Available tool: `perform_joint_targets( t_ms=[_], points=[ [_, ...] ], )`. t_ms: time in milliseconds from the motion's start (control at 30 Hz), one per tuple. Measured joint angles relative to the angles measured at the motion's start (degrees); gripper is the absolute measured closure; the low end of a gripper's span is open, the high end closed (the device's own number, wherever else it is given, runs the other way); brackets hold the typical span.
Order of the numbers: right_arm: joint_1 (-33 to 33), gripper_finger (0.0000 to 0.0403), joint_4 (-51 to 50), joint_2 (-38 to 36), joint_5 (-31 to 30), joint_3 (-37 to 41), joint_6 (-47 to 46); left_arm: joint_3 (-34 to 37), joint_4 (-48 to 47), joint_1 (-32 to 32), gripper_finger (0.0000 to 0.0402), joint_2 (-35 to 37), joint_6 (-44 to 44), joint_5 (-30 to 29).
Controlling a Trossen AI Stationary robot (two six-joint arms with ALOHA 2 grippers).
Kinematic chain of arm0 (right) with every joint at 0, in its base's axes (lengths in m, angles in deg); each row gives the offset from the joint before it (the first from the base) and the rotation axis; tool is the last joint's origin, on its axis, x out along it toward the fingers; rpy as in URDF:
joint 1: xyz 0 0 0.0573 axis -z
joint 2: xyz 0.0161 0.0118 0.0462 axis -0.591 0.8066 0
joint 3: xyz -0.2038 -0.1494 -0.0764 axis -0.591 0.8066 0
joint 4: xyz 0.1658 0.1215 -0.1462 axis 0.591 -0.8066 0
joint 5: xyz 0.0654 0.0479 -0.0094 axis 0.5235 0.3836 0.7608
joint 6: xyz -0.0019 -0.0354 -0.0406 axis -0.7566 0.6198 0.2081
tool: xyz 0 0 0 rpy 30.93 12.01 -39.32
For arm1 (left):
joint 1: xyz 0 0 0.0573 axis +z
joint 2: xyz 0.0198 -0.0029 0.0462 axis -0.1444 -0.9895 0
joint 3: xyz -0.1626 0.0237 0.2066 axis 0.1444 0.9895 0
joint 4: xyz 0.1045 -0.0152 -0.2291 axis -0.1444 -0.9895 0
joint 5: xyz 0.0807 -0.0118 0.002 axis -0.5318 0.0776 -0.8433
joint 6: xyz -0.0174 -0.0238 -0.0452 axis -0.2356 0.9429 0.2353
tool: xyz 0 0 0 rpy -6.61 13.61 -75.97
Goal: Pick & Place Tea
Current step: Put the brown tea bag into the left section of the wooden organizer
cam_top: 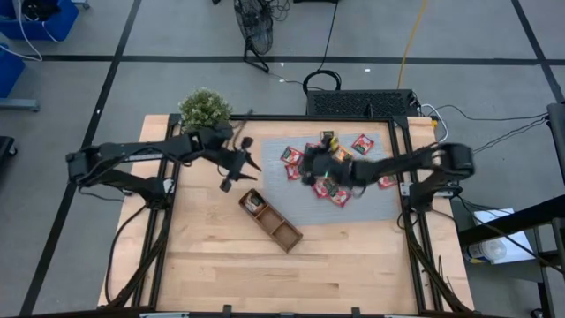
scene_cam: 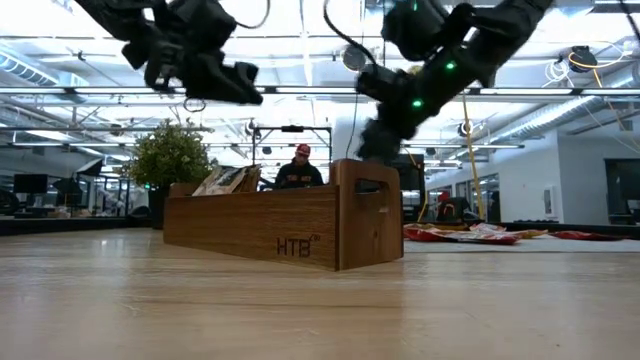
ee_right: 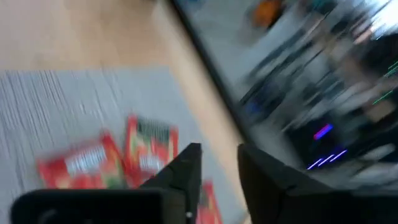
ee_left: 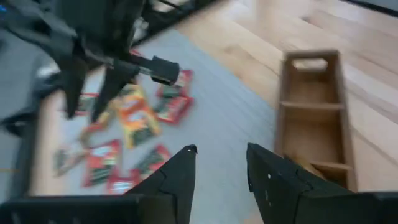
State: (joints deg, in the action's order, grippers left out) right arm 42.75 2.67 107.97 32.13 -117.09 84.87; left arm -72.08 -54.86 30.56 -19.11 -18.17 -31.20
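Hovering: left claw (cam_top: 250, 162) above tray (cam_top: 270, 219); right claw (cam_top: 310, 170) over sachets (cam_top: 335, 190).

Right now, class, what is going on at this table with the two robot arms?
Two arms are sorting tea sachets from a grey mat into a wooden tray. The left hand hangs above the table near the tray's end, its fingers apart and empty. The right hand is over the pile of sachets, fingers slightly apart, holding nothing visible. One end compartment of the tray already holds something; the rest look empty. Most sachets lie on the mat.
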Motion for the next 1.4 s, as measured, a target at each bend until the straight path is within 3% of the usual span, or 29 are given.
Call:
perform_joint_targets(
  t_ms=[100, 167, 367, 733, 1100, 1233, 1400],
  points=[
    [8.58, 0.0270, -12.87, -5.53, 13.39, -0.02, -3.46, -0.07, 1.45, 0.98, 0.0264, 2.41, 2.36, -2.73],
    [13.86, 0.0250, -18.75, -6.95, 21.88, -0.02, 0.65, -0.02, 2.02, 1.50, 0.0267, 3.08, 4.33, -3.52],
    [24.17, 0.0233, -22.49, -5.00, 32.86, -0.04, 6.74, -0.02, 2.95, 1.59, 0.0270, 3.23, 5.93, -3.71],
    [29.63, 0.0244, -22.61, 3.45, 34.89, -0.45, 9.66, 0.00, 3.00, 1.29, 0.0270, 2.32, 5.45, -4.38],
    [31.42, 0.0249, -22.44, 12.19, 34.73, -5.76, 8.37, 0.00, 2.32, 1.29, 0.0270, 2.28, 5.56, -4.39],
    [31.40, 0.0283, -22.76, 12.24, 34.76, -5.86, 7.27, 0.00, 2.07, 1.47, 0.0270, 2.28, 5.67, -4.42],
    [30.95, 0.0377, -23.05, 12.32, 35.03, -5.78, 6.72, 0.00, 2.07, 1.45, 0.0270, 2.27, 5.67, -4.43]
  ],
)
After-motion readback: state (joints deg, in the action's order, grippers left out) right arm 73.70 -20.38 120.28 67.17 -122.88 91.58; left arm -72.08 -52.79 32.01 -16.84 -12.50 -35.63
